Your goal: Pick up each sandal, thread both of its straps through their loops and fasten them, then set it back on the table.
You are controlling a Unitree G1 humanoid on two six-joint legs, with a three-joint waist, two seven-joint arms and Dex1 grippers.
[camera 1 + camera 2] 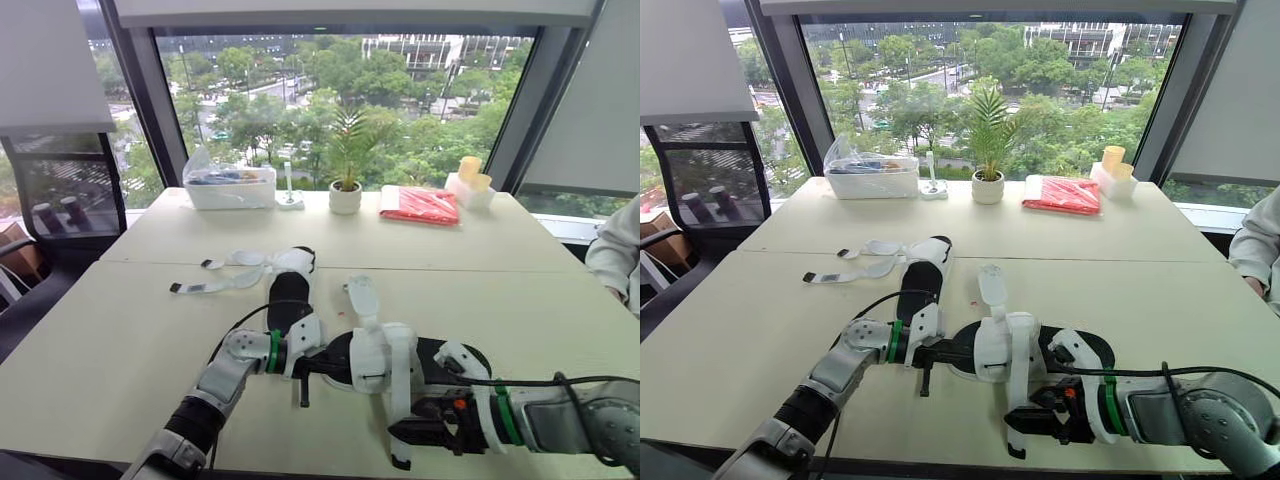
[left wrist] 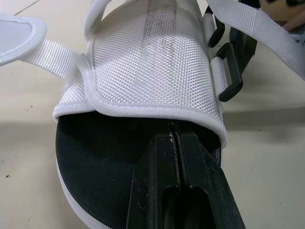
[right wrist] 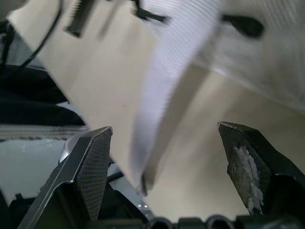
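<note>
left gripper (image 2: 174,133) had its two black fingers pressed together, lying on the black footbed (image 2: 95,152) of the near sandal (image 1: 385,365), which sat close to the desk's (image 1: 90,360) front edge. whether they pinched anything i could not tell. right gripper (image 3: 164,138) was spread wide and held nothing, with a loose white webbing strap (image 3: 162,86) hanging between its fingers. i judged the threading of this sandal barely started: next i would need to close on that strap's free end and steer it through the black plastic loop (image 2: 231,71), a narrow opening for limp webbing. its upper (image 2: 152,62) was stiff-looking white mesh with a bound edge, over a flat rounded sole. the second sandal (image 1: 288,275) lay toward the desk's middle, its straps splayed flat and unfastened.
</note>
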